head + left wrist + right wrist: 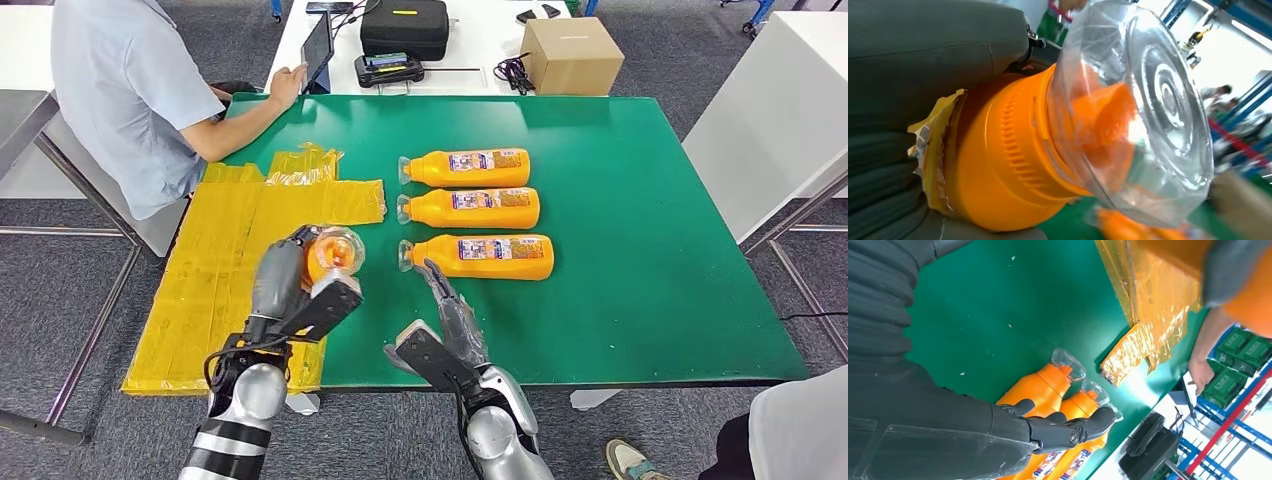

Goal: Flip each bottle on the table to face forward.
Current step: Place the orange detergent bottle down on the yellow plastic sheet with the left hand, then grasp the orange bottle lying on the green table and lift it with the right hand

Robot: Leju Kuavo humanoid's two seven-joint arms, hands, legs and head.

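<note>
Left hand grips orange bottle, lifted above yellow sheet, clear cap toward robot. Right hand empty, fingers spread, near three label-up bottles. Advice: rotate label upward, lay parallel beside row.

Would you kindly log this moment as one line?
left hand: holds orange bottle aloft | right hand: open, near closest of three lying bottles | green table

Orange bottles, green table
</note>
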